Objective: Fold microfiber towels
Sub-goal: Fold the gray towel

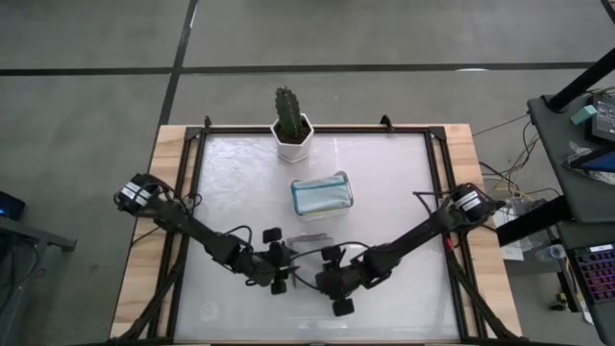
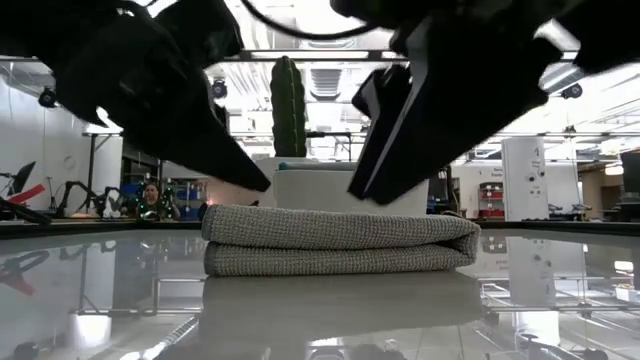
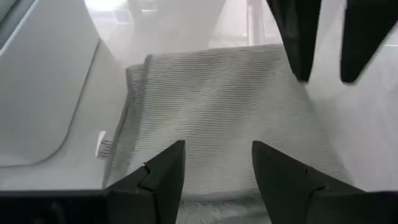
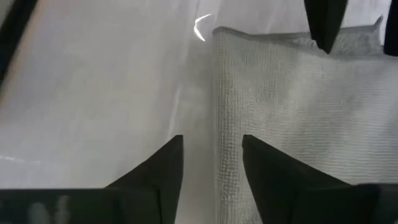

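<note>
No writing, label, brand, number or sign can be read on anything here. A small white tag (image 3: pixel 101 144) sticks out from the edge of the folded grey towel (image 3: pixel 224 118), but whatever is on it is too small to make out. The equipment on the side desk (image 1: pixel 586 115) and the machines in the room behind the table show nothing legible either.

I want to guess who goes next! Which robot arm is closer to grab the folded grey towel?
Hard to pick. Left gripper hangs open over the grey towel; right gripper is open at its edge. Right, probably.
</note>
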`<state>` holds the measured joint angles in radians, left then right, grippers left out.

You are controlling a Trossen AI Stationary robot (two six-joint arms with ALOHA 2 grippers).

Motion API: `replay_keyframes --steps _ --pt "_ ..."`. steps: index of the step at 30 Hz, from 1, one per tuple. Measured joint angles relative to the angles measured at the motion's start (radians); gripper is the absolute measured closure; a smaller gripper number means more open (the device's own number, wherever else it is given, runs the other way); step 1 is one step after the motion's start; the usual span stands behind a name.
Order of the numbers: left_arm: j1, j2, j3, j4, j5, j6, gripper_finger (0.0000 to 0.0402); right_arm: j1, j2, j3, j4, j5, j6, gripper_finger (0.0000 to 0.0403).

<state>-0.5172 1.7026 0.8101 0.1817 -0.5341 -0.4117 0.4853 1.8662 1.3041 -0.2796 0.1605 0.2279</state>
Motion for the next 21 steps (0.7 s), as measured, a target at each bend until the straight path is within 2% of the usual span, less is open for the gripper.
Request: replay_keyframes --steps 6,10,16,21 --pt "0.019 0.027 -0.001 0.021 -0.001 0.007 0.0231 0.001 0.046 0.000 0.029 0.068 0.008 0.0217" --pt "0.018 0.029 -0.001 0.019 -0.001 0.007 0.0231 0.001 0.080 0.000 0.027 0.077 -0.005 0.0212" --pt "0.018 0.029 -0.001 0.020 -0.001 0.008 0.0231 0.002 0.106 0.001 0.035 0.089 -0.017 0.0224" --pt "0.018 0.029 -0.001 0.020 -0.001 0.009 0.0231 0.001 0.110 0.002 0.037 0.093 -0.032 0.0261"
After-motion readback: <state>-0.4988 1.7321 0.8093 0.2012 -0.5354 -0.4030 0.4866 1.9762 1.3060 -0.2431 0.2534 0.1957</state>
